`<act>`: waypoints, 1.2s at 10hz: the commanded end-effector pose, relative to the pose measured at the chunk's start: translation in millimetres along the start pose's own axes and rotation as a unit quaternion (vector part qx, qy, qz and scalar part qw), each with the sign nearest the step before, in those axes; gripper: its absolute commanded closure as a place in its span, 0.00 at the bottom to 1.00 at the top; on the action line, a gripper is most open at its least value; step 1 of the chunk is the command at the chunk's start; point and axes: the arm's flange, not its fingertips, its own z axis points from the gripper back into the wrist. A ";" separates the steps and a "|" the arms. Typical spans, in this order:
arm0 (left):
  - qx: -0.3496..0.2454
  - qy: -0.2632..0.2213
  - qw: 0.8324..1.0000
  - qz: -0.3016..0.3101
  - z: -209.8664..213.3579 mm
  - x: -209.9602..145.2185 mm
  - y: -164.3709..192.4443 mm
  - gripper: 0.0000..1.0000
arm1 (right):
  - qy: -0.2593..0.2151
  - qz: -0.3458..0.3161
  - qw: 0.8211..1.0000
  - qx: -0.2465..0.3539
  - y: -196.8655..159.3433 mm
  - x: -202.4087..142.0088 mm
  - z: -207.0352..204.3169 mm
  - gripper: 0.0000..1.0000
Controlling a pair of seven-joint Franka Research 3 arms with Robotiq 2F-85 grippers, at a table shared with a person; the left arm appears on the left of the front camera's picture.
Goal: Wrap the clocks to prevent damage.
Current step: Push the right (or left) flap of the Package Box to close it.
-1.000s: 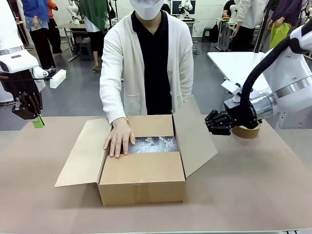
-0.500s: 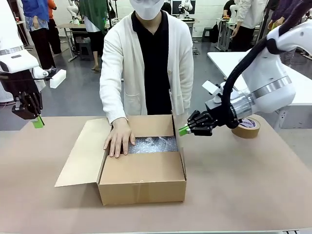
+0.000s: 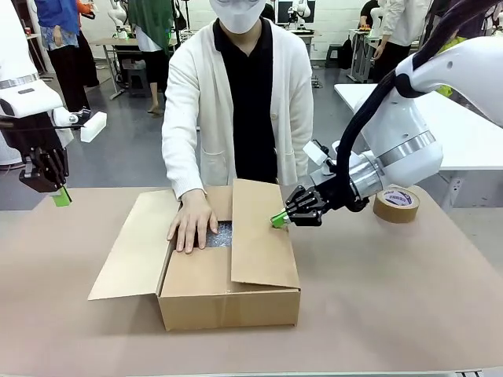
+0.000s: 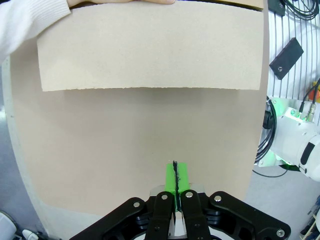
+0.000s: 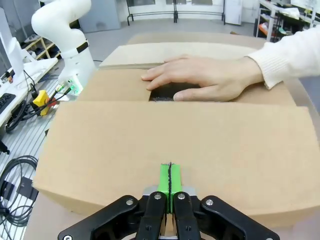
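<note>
- The right claw (image 3: 277, 219), its fingers pressed together and empty, has swung in from beside the tape roll (image 3: 396, 204). It has pushed the right flap (image 3: 259, 236) of the box (image 3: 228, 294) over the opening.
- The bubble wrap (image 3: 223, 232) now shows only as a sliver beside the person's hand (image 3: 191, 224), which stays flat on the box top.
- No clock is visible. Any are presumably under that wrap, so padding looks done and closing has begun.
- The left flap (image 3: 134, 247) still lies open over the worktop (image 3: 393, 298). The left claw (image 3: 61, 196), also closed on nothing, hangs well left of it.
</note>
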 end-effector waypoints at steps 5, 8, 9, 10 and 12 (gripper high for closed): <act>-0.001 0.001 1.000 -0.001 1.1 -2.3 0.6 1.00 | -0.007 -0.037 0.999 -0.005 -14.8 -23.3 -8.8 0.99; -0.001 0.001 1.000 -0.001 1.1 -2.3 0.6 1.00 | -0.005 -0.024 1.000 0.006 -6.0 -8.6 -3.4 0.99; -0.001 0.001 1.000 -0.001 1.1 -2.3 0.6 1.00 | -0.005 -0.024 1.000 0.006 -6.0 -8.6 -3.4 0.99; -0.001 0.001 1.000 -0.001 1.1 -2.3 0.6 1.00 | -0.005 -0.024 1.000 0.006 -6.0 -8.6 -3.4 0.99; -0.001 0.001 1.000 -0.001 1.1 -2.3 0.6 1.00 | -0.005 -0.024 1.000 0.006 -6.0 -8.6 -3.4 0.99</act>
